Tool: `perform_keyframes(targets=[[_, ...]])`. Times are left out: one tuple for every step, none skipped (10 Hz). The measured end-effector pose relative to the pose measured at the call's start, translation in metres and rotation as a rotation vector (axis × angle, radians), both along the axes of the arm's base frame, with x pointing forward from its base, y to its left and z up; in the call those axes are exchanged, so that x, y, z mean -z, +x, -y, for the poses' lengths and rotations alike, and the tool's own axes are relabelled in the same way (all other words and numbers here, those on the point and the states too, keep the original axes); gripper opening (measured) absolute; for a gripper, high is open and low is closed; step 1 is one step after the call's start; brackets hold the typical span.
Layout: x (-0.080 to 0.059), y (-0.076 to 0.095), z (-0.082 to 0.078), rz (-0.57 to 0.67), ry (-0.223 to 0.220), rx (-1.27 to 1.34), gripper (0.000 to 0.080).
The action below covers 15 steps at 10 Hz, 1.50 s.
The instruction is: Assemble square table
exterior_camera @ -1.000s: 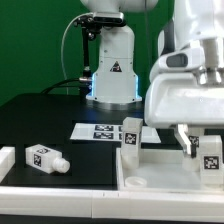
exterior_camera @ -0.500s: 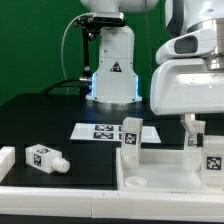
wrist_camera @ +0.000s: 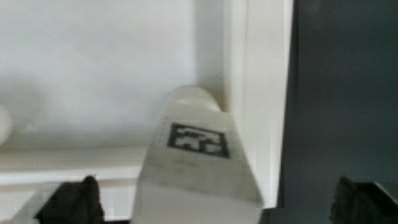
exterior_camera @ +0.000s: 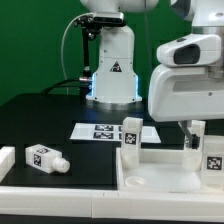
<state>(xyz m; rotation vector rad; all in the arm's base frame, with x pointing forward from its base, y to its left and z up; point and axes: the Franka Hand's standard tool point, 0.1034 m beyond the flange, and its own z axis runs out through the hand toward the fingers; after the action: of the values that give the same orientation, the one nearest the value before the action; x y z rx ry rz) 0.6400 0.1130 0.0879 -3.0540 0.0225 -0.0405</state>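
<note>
Wrist view: gripper (wrist_camera: 217, 203) open, dark fingers (wrist_camera: 75, 200) spread wide. The leg under the gripper (wrist_camera: 199, 150) sits in the gap, tag facing the camera, and neither finger touches it. It is on the white table top (wrist_camera: 89, 90), tight against the raised rim, with the black table (wrist_camera: 347, 90) beyond the rim. Nothing is held. Can't tell from here whether this leg stands or lies.

The exterior view gives the layout the wrist camera misses. The table top lies flat at the front, on the exterior view's right. An upright leg (exterior_camera: 131, 136) stands at its rear corner on the exterior view's left. A right-edge leg (exterior_camera: 213, 158), cut by the frame, shows its tag low on the exterior view's right. A loose leg (exterior_camera: 45, 158) lies on its side on the black table, well apart on the exterior view's left. The marker board (exterior_camera: 103, 130) lies flat behind the tray, in front of the robot base (exterior_camera: 110, 70). The border rail (exterior_camera: 60, 192) runs along the front edge. The fingertips are too small and mostly hidden here, so only the wrist view shows the spread.
</note>
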Motion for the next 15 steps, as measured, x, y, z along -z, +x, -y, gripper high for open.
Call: perform_keyframes(targets=[[0.000,0.006,0.000,0.041,-0.002,0.003,0.0649],[0.002,0.010,-0.001,0.075,-0.005,0.002,0.0649],[0.004,0.011,-0.001,0.091,-0.005,0.012,0.0649],[0.004,0.010,0.000,0.086,-0.005,0.027,0.0620],[0.004,0.010,0.000,0.086,-0.005,0.028,0.0620],[0.004,0.010,0.000,0.084,-0.001,0.054,0.0441],[0.004,0.011,0.000,0.078,0.004,0.128,0.0290],[0.004,0.011,0.003,0.075,0.003,0.172,0.0290],[0.005,0.010,0.004,0.067,0.007,0.254,0.0291],[0.006,0.010,0.008,0.062,0.011,0.444,0.0291],[0.007,0.010,0.012,0.054,0.026,0.585,0.0291],[0.007,0.010,0.015,0.038,0.041,0.753,0.0290],[0.007,0.009,0.015,0.026,0.049,0.893,0.0290],[0.008,0.008,0.017,0.013,0.067,1.019,0.0290],[0.008,0.006,0.017,-0.001,0.079,1.117,0.0291]])
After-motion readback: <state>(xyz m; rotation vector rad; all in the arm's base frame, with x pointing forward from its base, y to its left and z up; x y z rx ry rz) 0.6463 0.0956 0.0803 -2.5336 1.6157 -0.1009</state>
